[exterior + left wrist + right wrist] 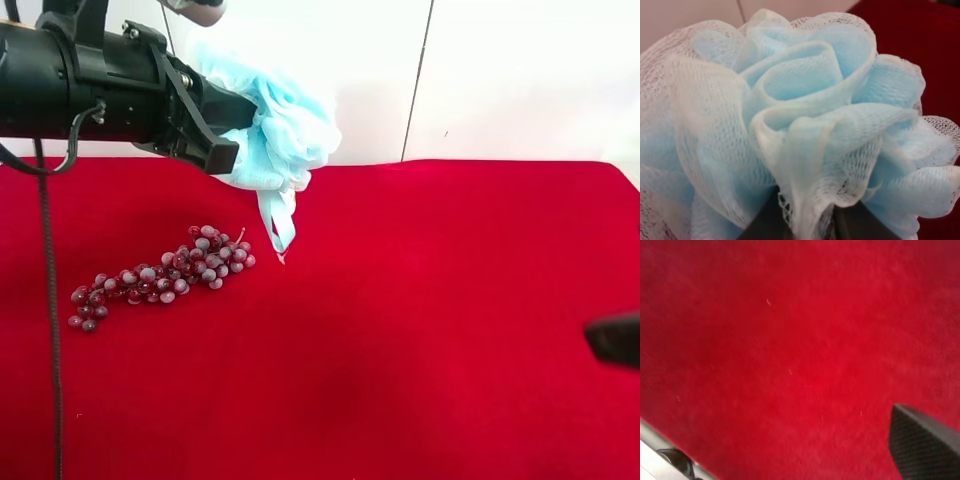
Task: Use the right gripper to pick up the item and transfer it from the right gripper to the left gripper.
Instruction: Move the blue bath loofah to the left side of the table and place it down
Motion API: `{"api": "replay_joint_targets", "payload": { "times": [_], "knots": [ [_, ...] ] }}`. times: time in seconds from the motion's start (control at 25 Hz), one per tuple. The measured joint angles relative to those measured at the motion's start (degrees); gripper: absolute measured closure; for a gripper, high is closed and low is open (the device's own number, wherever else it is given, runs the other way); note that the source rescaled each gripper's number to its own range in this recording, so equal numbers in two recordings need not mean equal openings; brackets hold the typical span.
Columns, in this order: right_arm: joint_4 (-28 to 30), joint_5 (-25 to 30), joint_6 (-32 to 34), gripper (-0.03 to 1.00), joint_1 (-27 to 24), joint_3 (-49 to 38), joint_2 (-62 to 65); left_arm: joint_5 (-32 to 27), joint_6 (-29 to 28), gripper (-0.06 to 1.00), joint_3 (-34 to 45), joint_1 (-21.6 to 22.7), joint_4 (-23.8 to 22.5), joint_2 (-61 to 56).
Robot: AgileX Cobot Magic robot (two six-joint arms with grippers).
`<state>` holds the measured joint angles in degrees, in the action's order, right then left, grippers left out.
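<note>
Your left gripper (235, 130) is clenched on the pale blue pouf (290, 120), holding it aloft over the red cloth (450, 300) near the grapes (165, 275), while your right gripper (612, 340) sits well apart, its jaws wide open, so the handover looks done: just hold steady.

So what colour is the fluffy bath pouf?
The bath pouf is pale blue mesh with whitish edges; the left wrist view shows it best.

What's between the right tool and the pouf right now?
Only bare red cloth, as the exterior high view shows. The grapes lie off that line, on the pouf's other side from the right tool.
</note>
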<state>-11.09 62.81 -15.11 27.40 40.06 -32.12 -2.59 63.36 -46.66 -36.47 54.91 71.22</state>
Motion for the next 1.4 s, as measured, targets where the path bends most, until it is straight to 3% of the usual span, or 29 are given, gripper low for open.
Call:
{"api": "replay_joint_targets", "payload": {
  "times": [0.16,0.4,0.64,0.96,1.24,1.4],
  "knots": [
    [2.22,-0.09,4.0,-0.03,0.0,-6.27,9.37,-1.5,-0.86,0.94,0.0,3.53,0.0,0.8],
    [5.36,-0.24,10.8,-0.03,0.0,-10.88,21.65,-10.75,-2.09,0.94,0.0,12.45,-0.17,3.55],
    [8.22,-0.62,15.11,-0.03,0.0,-11.83,29.84,-18.3,-6.08,0.94,0.0,19.48,-4.92,4.37],
    [11.09,-1.23,15.11,-0.03,0.0,-11.83,30.86,-25.89,-22.48,0.94,-3.41,24.32,-18.26,4.67],
    [12.03,-1.47,16.05,-0.03,0.0,-12.47,30.86,-40.72,-42.55,0.94,-17.42,24.55,-37.72,11.37],
    [12.38,-1.47,16.78,-0.03,0.0,-12.47,30.86,-44.76,-45.8,0.94,-23.56,24.74,-42.23,17.06]
  ]
}}
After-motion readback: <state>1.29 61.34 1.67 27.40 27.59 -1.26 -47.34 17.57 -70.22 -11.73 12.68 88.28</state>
